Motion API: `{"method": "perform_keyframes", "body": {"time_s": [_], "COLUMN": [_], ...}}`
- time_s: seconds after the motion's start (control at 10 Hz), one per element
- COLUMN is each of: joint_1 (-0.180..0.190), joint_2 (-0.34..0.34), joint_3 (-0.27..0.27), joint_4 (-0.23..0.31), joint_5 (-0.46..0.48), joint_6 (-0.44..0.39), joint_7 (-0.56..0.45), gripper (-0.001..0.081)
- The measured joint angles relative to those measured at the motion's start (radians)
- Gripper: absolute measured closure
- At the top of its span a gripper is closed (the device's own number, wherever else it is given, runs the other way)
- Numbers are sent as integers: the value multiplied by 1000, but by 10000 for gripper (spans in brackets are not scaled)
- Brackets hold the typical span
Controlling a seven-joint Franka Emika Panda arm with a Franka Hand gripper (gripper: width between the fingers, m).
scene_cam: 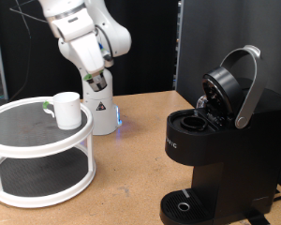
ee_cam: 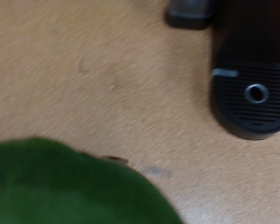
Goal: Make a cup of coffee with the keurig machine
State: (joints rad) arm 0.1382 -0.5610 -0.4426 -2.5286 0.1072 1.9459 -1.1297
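The keurig machine (scene_cam: 215,141) stands at the exterior view's right. Its silver-grey lid handle (scene_cam: 245,89) is raised, so the pod chamber (scene_cam: 189,120) is open. Its round drip tray (scene_cam: 183,206) is bare; the tray also shows in the wrist view (ee_cam: 257,93). The cup (scene_cam: 67,110), white with a greenish handle, stands on the top tier of a round white stand (scene_cam: 19,141) at the left. My gripper (scene_cam: 96,81) hangs at the arm's end above the table, just right of the cup; its fingers do not show clearly. A blurred green shape (ee_cam: 65,187) fills the wrist view's corner, close to the camera.
The white arm base (scene_cam: 99,111) stands behind the stand. The wooden table (scene_cam: 131,178) lies between the stand and the machine. A dark object (ee_cam: 191,11) sits at the wrist view's edge.
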Motion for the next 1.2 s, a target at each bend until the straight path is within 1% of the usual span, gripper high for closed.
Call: {"method": "perform_keyframes", "body": {"time_s": [0.1, 0.3, 0.5, 0.8, 1.0, 1.1, 1.2], "joint_1": [1, 6, 46, 85, 95, 95, 97], "joint_2": [10, 10, 21, 72, 120, 119, 119], "joint_3": [19, 16, 25, 64, 89, 88, 86], "joint_4": [4, 3, 18, 71, 110, 108, 107], "joint_5": [8, 26, 118, 204, 224, 224, 243], "joint_6": [13, 8, 24, 76, 108, 106, 105], "joint_7": [42, 26, 46, 151, 221, 208, 189], "gripper": [346, 346, 346, 346, 346, 346, 346]}}
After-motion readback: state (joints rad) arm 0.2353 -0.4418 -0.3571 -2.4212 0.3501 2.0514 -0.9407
